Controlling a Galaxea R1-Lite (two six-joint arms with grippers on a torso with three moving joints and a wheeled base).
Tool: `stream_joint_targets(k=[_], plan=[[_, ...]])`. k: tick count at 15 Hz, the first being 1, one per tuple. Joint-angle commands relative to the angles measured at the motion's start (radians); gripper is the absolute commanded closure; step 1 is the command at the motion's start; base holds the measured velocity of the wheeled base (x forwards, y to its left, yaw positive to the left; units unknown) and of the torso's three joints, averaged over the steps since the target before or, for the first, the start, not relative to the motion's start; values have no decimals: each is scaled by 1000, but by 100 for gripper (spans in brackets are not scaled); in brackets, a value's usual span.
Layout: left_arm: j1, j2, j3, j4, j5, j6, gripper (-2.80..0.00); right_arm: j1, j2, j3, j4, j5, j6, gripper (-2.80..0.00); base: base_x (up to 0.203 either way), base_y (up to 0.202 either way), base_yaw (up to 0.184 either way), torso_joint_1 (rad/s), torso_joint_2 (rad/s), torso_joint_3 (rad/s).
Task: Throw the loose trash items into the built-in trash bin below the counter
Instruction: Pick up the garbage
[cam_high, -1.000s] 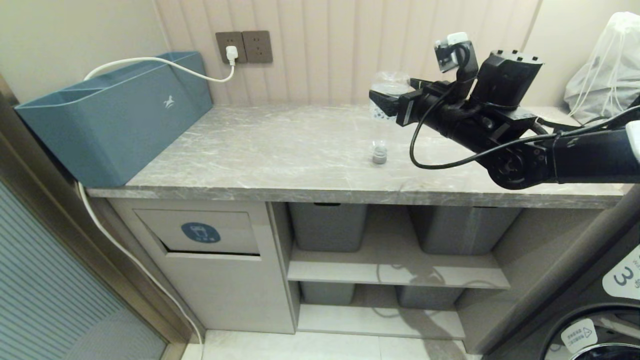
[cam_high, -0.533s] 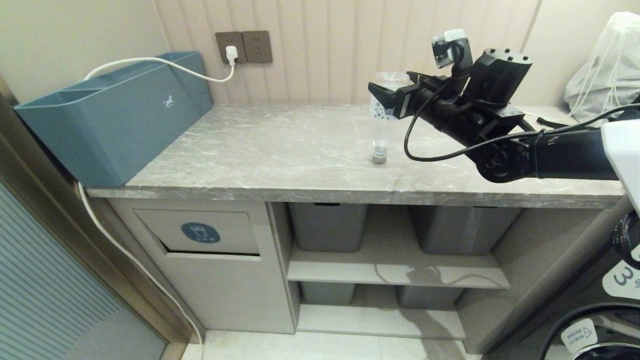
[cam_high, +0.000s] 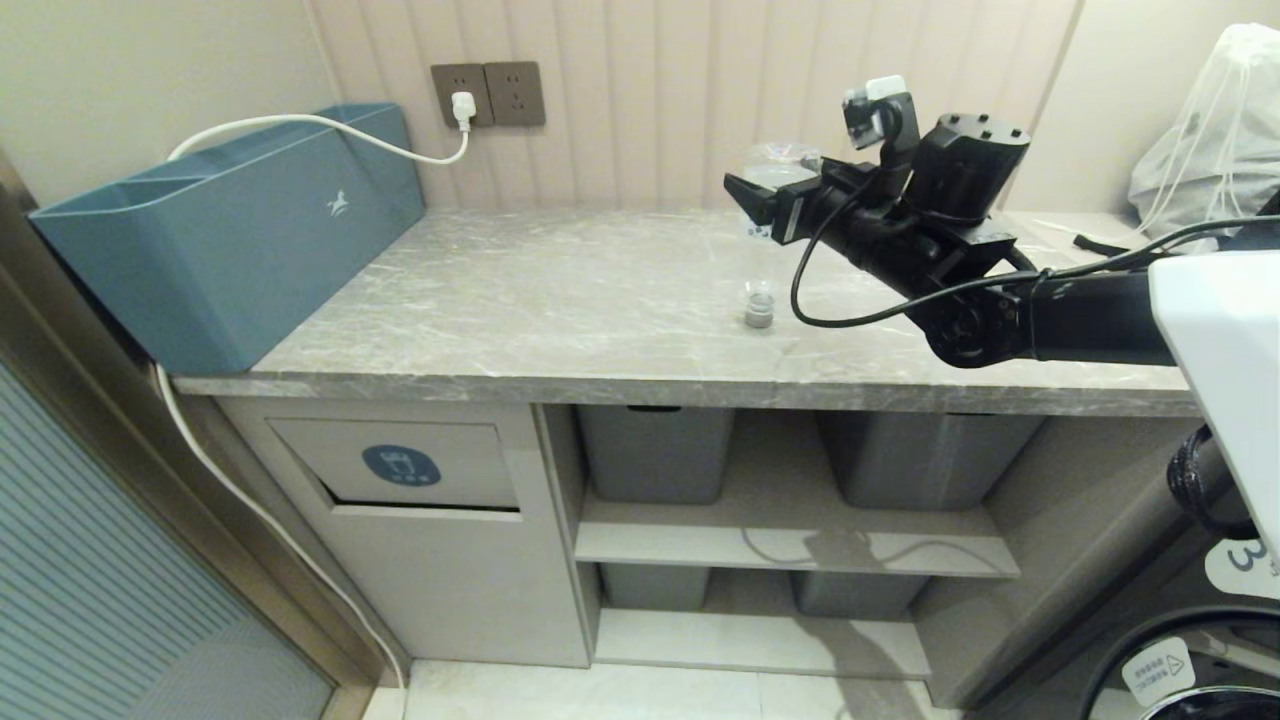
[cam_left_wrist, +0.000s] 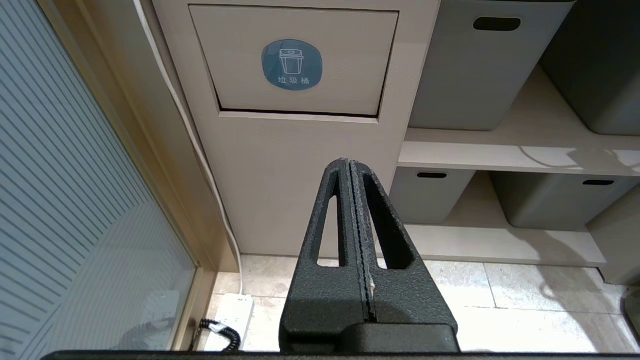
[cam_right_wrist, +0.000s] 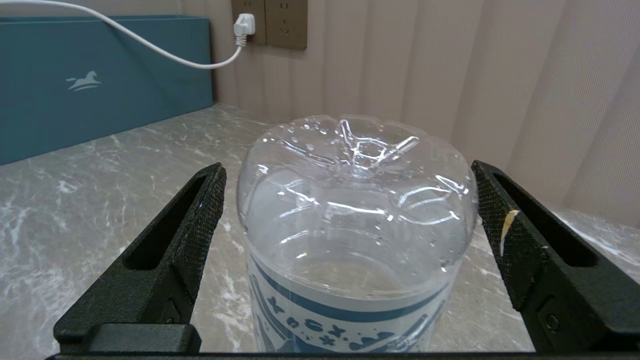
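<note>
1. Clear plastic bottle with a blue-and-white label band stands cap-down near the middle of the counter.
2. Right gripper straddles it, jaws spread wide, not touching.
3. Left gripper, clenched shut, hangs low facing the trash bin flap.
4. Teal box sits far left.

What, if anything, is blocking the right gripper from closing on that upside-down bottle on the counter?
Nothing visible. The right gripper is open, one finger on each side of the bottle, with only bare gaps between. The bottle stands cap-down on the counter.
</note>
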Motion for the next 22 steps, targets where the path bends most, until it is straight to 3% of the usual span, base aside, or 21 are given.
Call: stream_joint_targets(k=[1, 3, 4, 9, 11, 13, 15, 16, 19, 22], plan=[[0, 2, 2, -1, 0, 0, 0, 1, 1, 2, -4, 2, 2, -280, 0, 0, 0, 0, 0, 0], [0, 2, 2, -1, 0, 0, 0, 1, 3, 2, -4, 2, 2, -280, 0, 0, 0, 0, 0, 0], [0, 2, 2, -1, 0, 0, 0, 1, 3, 5, -4, 2, 2, 0, 0, 0, 0, 0, 0, 0], [0, 2, 2, -1, 0, 0, 0, 7, -4, 4, -1, 0, 3, 0, 0, 0, 0, 0, 0, 0], [0, 2, -5, -16, -10, 40, 0, 26, -45, 4, 19, 0, 22, 0, 0, 0, 0, 0, 0, 0], [0, 16, -101, -30, -109, 84, 0, 84, -128, 10, 84, 1, 79, 0, 0, 0, 0, 0, 0, 0], [-1, 111, -251, -25, -268, 92, 0, 163, -222, 17, 182, 12, 137, 0, 0, 0, 0, 0, 0, 0], [-5, 205, -312, -25, -327, 93, -280, 194, -257, 25, 225, 25, 157, 0, 0, 0, 0, 0, 0, 0], [-37, 548, -473, -69, -472, 94, -280, 276, -292, 48, 255, 39, 168, 0, 0, 0, 0, 0, 0, 0], [-85, 921, -611, -217, -583, 97, -280, 317, -322, 109, 255, 38, 167, 0, 0, 0, 0, 0, 0, 0]])
